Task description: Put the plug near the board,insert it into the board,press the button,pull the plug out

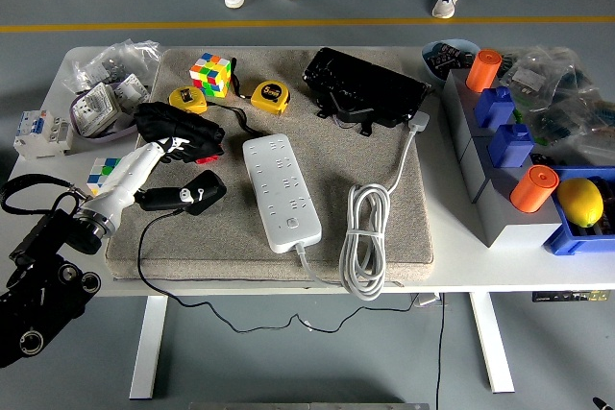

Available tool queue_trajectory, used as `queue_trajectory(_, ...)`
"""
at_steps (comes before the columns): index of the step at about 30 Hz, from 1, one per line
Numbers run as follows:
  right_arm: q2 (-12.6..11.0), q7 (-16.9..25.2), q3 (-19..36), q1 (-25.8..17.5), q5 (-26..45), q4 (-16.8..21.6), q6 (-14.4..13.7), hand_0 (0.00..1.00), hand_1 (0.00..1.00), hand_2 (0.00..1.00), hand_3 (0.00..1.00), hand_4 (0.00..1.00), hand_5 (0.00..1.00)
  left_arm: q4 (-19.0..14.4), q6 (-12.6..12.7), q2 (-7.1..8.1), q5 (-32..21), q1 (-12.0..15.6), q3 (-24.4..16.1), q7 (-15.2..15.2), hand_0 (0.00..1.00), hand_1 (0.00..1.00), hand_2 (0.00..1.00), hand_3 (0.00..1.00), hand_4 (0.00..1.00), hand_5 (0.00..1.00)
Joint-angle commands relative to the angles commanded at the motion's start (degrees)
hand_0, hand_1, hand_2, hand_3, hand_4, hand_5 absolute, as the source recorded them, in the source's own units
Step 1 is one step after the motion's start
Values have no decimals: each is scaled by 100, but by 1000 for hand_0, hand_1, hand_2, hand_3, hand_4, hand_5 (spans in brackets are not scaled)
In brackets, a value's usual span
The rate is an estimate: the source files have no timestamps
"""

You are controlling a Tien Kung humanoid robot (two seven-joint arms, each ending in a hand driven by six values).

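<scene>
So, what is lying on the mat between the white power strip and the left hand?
In the head view, a small black device with a thin black cable lies between the white power strip and the left hand; otherwise bare mat.

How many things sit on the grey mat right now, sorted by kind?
Power strip: 1
Coiled white cable with plug: 1
Tape measures: 2
Colour cube: 1
Black case: 1
Black handheld device: 1
Black strap bundle: 1
Total: 8
</scene>
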Motion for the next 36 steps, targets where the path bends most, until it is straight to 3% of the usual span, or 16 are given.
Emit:
queue_trajectory(12, 4, 2, 18, 3, -12, 9, -5, 607, 626, 626, 549, 998, 411, 330, 174, -134, 334, -120, 209, 27, 658, 670, 663, 709, 998, 423)
queue_trajectory(15, 4, 4, 24, -1, -12, 11, -7, 607, 626, 626, 549, 998, 411, 386, 188, -144, 315, -160, 275, 30, 658, 670, 663, 709, 998, 423)
queue_trajectory(16, 4, 3, 19, -3, -12, 9, -8, 607, 627, 626, 549, 998, 411, 408, 200, -152, 320, -175, 327, 30, 602, 638, 643, 697, 998, 404)
queue_trajectory(27, 9, 5, 23, 3, -21, 22, -13, 607, 625, 626, 549, 998, 411, 558, 290, -249, 280, -268, 504, 5, 564, 607, 600, 686, 998, 394)
queue_trajectory(28, 9, 5, 25, 1, -22, 23, -13, 608, 627, 626, 549, 998, 411, 571, 297, -252, 283, -279, 515, 3, 528, 581, 565, 628, 998, 367)
queue_trajectory(33, 8, 6, 32, -1, -23, 22, -16, 608, 627, 626, 549, 998, 411, 650, 269, -276, 251, -314, 548, 59, 528, 581, 565, 628, 998, 367)
queue_trajectory(34, 8, 5, 29, -1, -23, 21, -16, 607, 626, 628, 549, 998, 412, 666, 281, -281, 236, -322, 558, 52, 494, 544, 527, 569, 998, 300)
queue_trajectory(36, 10, 2, 21, 2, -26, 24, -17, 607, 626, 628, 549, 998, 412, 722, 339, -298, 196, -343, 592, 17, 494, 544, 527, 569, 998, 300)
